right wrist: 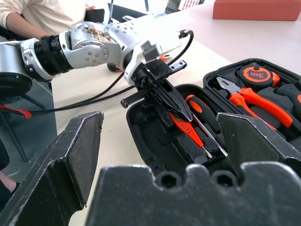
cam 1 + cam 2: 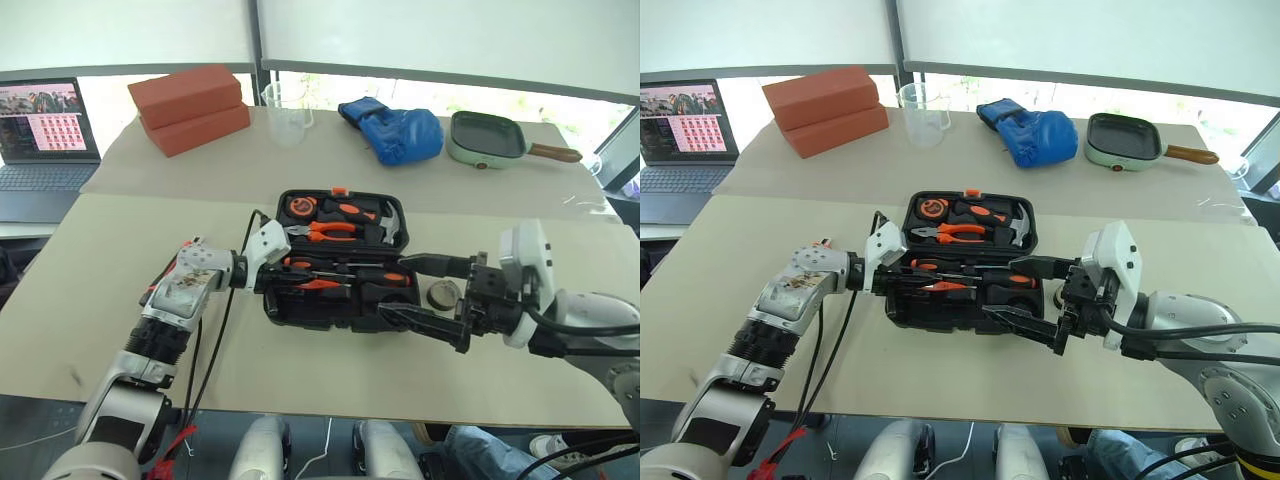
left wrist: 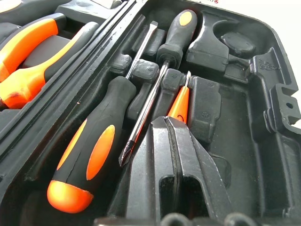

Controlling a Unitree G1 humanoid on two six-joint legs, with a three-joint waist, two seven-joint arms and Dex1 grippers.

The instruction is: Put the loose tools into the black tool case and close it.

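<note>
Packing well along: black tool case (image 2: 340,260) open mid-table, two screwdrivers (image 3: 89,155) plus small orange tester screwdriver (image 3: 179,104) lying in front half. We keep left gripper (image 1: 181,112) inside that half, fingers pressed together over tester, holding nothing we can make out. Right gripper (image 2: 425,295) hovers at case's right end, fingers spread wide, empty. Small roll (image 2: 441,295) on table beside case, likely tape. Knife unseen; lid unclosed.

Open case (image 2: 345,262) on counter (image 2: 120,330); L end effector (image 2: 285,278) shut, inside near half; R end effector (image 2: 425,295) open at case's right edge.
</note>
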